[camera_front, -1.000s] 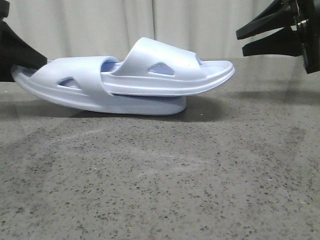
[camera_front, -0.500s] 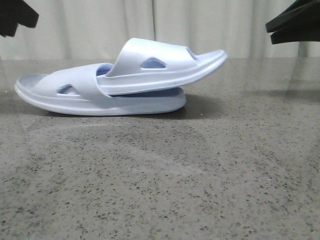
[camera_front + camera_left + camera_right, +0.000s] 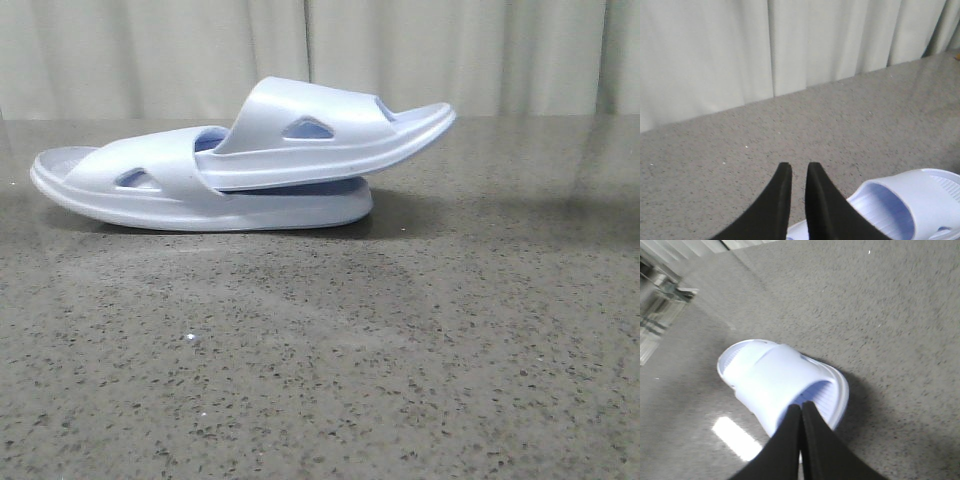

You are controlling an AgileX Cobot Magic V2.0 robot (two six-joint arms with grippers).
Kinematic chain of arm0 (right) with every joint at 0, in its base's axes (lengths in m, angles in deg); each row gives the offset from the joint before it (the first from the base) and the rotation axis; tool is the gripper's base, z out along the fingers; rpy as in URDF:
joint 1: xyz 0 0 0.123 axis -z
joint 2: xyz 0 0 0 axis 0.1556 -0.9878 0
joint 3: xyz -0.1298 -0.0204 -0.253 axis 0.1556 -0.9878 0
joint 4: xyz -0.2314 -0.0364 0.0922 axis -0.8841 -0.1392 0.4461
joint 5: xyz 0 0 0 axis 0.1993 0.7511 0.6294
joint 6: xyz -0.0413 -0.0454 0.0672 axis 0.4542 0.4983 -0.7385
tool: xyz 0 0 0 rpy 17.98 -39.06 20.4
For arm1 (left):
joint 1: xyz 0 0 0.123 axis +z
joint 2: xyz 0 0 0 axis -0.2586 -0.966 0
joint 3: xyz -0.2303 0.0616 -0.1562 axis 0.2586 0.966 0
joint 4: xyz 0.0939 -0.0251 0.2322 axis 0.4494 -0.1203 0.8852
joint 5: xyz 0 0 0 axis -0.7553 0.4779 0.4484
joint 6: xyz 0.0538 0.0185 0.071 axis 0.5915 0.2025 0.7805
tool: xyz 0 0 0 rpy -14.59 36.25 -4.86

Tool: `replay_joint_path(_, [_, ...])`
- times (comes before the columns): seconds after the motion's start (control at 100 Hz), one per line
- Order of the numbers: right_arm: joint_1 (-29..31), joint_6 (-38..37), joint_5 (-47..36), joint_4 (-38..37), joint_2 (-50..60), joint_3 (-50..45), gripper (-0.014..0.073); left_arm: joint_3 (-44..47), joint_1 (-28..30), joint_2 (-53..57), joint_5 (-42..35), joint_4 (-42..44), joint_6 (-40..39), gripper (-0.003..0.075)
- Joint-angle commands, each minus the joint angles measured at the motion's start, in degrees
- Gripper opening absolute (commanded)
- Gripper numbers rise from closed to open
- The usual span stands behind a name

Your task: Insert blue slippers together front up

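Slippers nested: upper blue slipper (image 3: 330,135) tucked under lower blue slipper's (image 3: 150,190) strap, on the surface (image 3: 400,350). Left tool (image 3: 795,167) barely parted, empty; right tool (image 3: 801,407) closed, empty.

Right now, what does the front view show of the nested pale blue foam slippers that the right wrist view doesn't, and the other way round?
Only the front view shows both slippers in side profile: the upper pale blue foam slipper tucked under the strap of the lower pale blue foam slipper, its free end raised off the speckled grey table. No gripper appears there. Only the right wrist view shows the right gripper, its black fingers closed together, above the slipper, and the ribbed footbed inside the strap. Both show pale blue slippers resting on the grey table, held by nothing.
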Motion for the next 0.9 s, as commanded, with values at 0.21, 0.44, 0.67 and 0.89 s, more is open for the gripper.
replay_joint_path(0.21, [-9.79, 1.26, -24.66, -1.46, 21.52, -12.15, -0.0077, 5.83, -0.28, 15.48, -16.88, 2.50, -3.18, 0.0015])
replay_joint_path(0.44, [-10.01, 1.26, -29.75, -1.84, 35.04, -25.52, -0.0077, 24.16, -1.68, 28.41, -21.30, -2.46, 3.12, 0.0015])
replay_joint_path(0.67, [-10.01, 1.26, -31.30, -1.84, 47.46, -37.57, -0.0077, 39.29, -4.81, 39.48, -21.30, -18.29, 13.89, 0.0015])
replay_joint_path(0.89, [-10.01, 1.26, -26.82, 3.29, 50.07, -41.96, -0.0078, 41.98, -4.91, 44.03, -19.69, -21.42, 14.38, 0.0015])
